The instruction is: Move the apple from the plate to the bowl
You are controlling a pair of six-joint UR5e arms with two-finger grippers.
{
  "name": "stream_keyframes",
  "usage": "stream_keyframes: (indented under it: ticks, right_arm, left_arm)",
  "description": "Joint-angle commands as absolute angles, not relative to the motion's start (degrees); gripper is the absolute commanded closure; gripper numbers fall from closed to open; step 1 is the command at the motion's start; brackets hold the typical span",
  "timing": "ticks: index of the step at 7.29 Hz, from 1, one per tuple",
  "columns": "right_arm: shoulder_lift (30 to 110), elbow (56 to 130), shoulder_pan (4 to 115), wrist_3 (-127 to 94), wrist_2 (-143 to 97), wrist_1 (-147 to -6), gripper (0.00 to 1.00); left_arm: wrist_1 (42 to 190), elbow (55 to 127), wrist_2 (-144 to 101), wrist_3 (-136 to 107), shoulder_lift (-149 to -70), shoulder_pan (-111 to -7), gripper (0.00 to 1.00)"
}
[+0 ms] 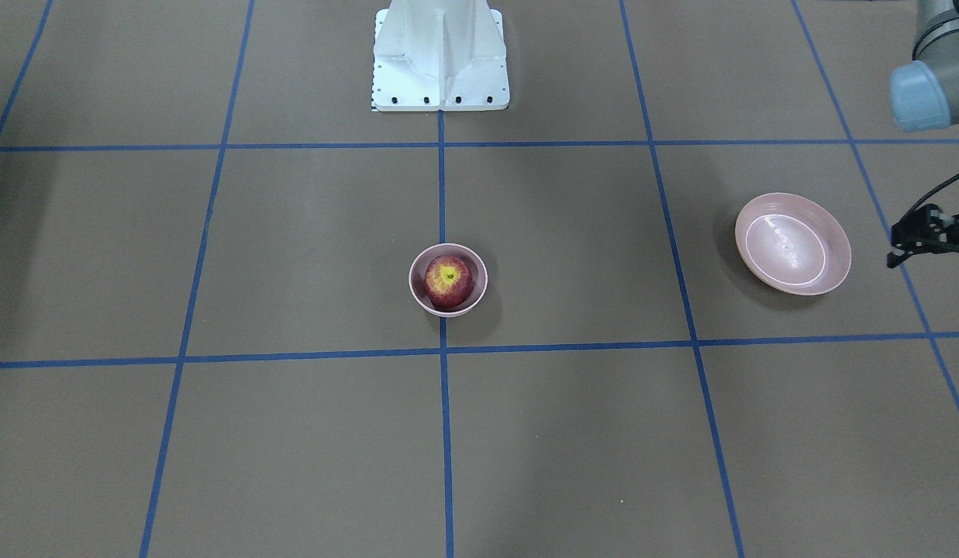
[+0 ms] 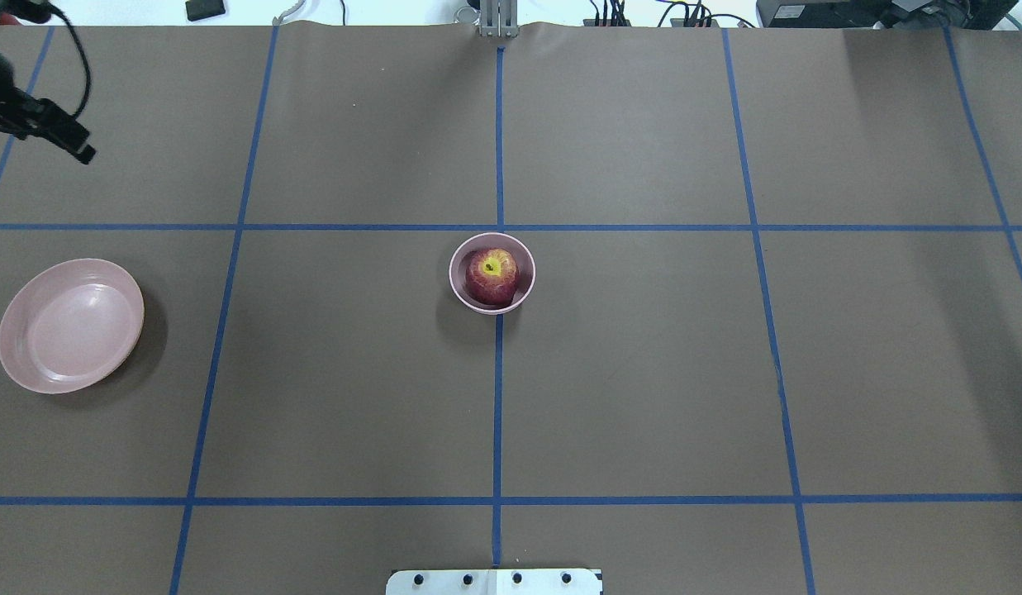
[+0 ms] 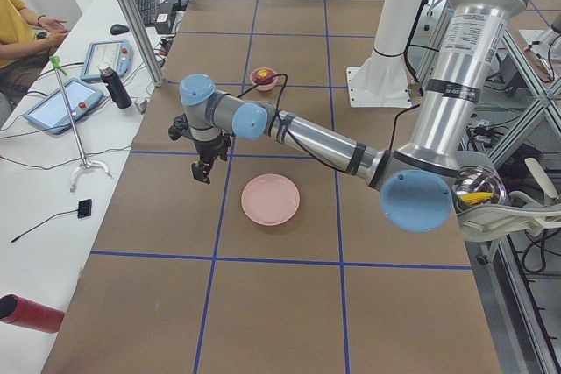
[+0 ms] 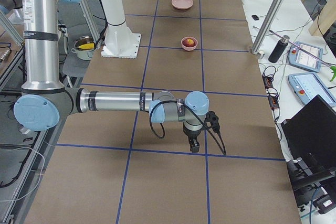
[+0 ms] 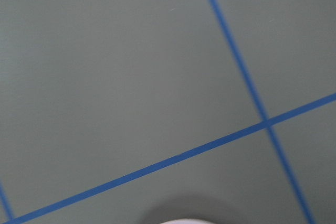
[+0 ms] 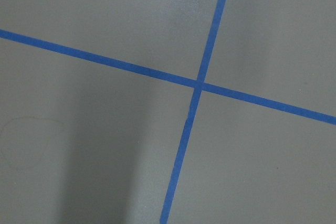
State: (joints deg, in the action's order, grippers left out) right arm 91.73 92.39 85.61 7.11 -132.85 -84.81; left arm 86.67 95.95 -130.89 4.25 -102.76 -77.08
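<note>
In the front-facing view the apple [image 1: 448, 280] is seen seated inside the bowl [image 1: 446, 311] at table centre. The plate [image 1: 792, 243] lies bare, well to one side, so the task is judged done. The left gripper [image 1: 909, 240] hangs just beyond the plate, well apart from the apple. Its jaws are wide open. The overhead view adds nothing on this. The right side view shows the right gripper [image 4: 194, 145], farther from the bowl, its jaws wide open.
</note>
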Motion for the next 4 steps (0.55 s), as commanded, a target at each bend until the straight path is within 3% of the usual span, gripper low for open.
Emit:
stream_keyframes:
  ticks: [1, 4]
  right_arm:
    - [91.8, 92.3, 85.6, 7.1, -133.1, -84.7, 0.0]
    - [91.7, 92.2, 85.6, 7.1, -133.1, -84.8, 0.0]
  left_arm:
    - [86.8, 95.0, -130.3, 14.2, -95.4, -83.6, 0.02]
    - [86.6, 90.1, -131.0, 12.1, -95.4, -88.8, 0.02]
